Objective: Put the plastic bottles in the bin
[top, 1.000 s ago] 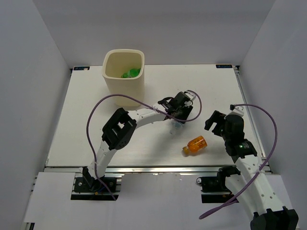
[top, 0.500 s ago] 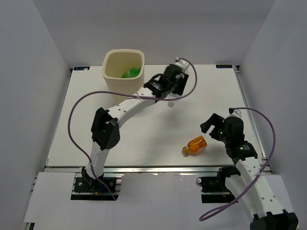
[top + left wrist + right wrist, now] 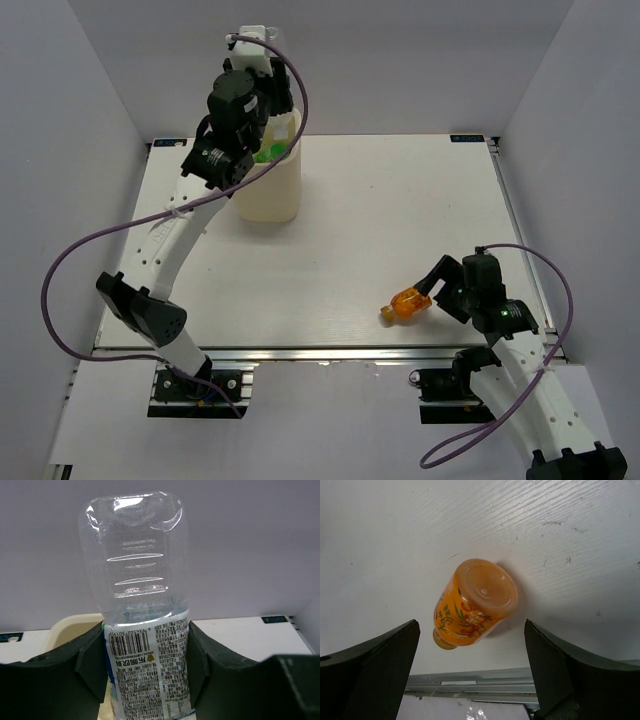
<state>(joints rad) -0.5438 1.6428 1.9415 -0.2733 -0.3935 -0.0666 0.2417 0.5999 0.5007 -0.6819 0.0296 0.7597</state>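
One orange bottle (image 3: 475,602) before right tool (image 3: 470,630)

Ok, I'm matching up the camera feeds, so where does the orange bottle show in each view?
Top external: the orange bottle lies on its side at lower right, just left of the right gripper.
Left wrist: not in it.
Right wrist: centre, between the open fingers.
Shared landmark: the table's near metal rail, close by the bottle.

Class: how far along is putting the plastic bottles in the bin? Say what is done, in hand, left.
Done: a green bottle lies in the bin. In hand: the left hand grips a clear labelled bottle over it. Left: the orange bottle lies on the table, flanked by the open right hand.
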